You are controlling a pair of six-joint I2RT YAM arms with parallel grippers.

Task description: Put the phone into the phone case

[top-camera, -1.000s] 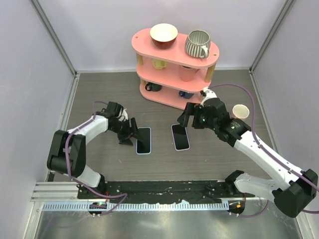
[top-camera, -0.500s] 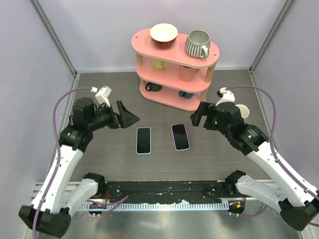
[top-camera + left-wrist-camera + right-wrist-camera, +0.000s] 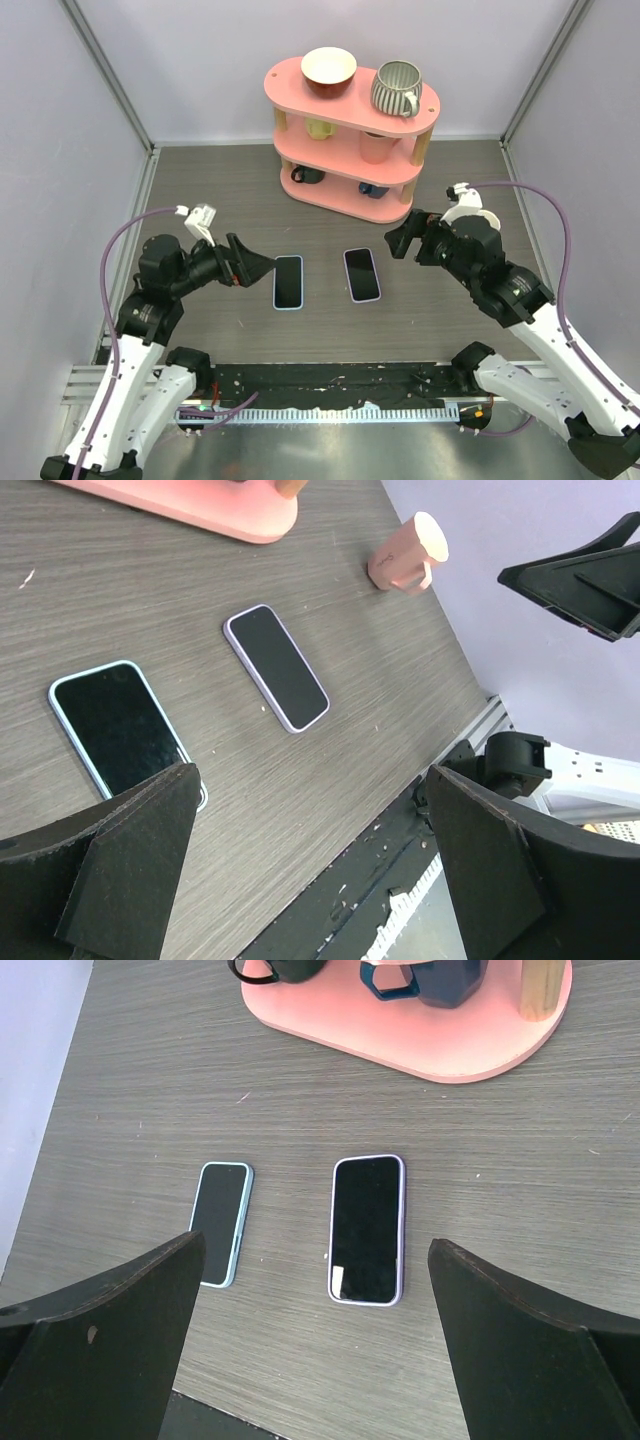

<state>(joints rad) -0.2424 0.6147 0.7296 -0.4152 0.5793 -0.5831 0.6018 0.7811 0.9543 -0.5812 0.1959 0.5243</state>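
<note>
Both arms have drawn back from the phones within the last second. The left gripper (image 3: 255, 268), lately at the edge of the blue phone (image 3: 288, 282), now hangs well above the table, jaws wide apart and holding nothing. The right gripper (image 3: 398, 240) is likewise spread and empty, lifted away from the lilac phone (image 3: 362, 274). Both phones lie flat on the table (image 3: 200, 190), screens up, near but not touching. Each shows a coloured rim, so the casing appears finished. The shelf (image 3: 350, 110) and the cup (image 3: 408, 558) stand well apart from both phones and obstruct nothing.

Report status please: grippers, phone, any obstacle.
Left gripper open, empty. Right gripper open, empty. Blue-rimmed phone and lilac-rimmed phone flat on table, apart. Nothing between them.
</note>
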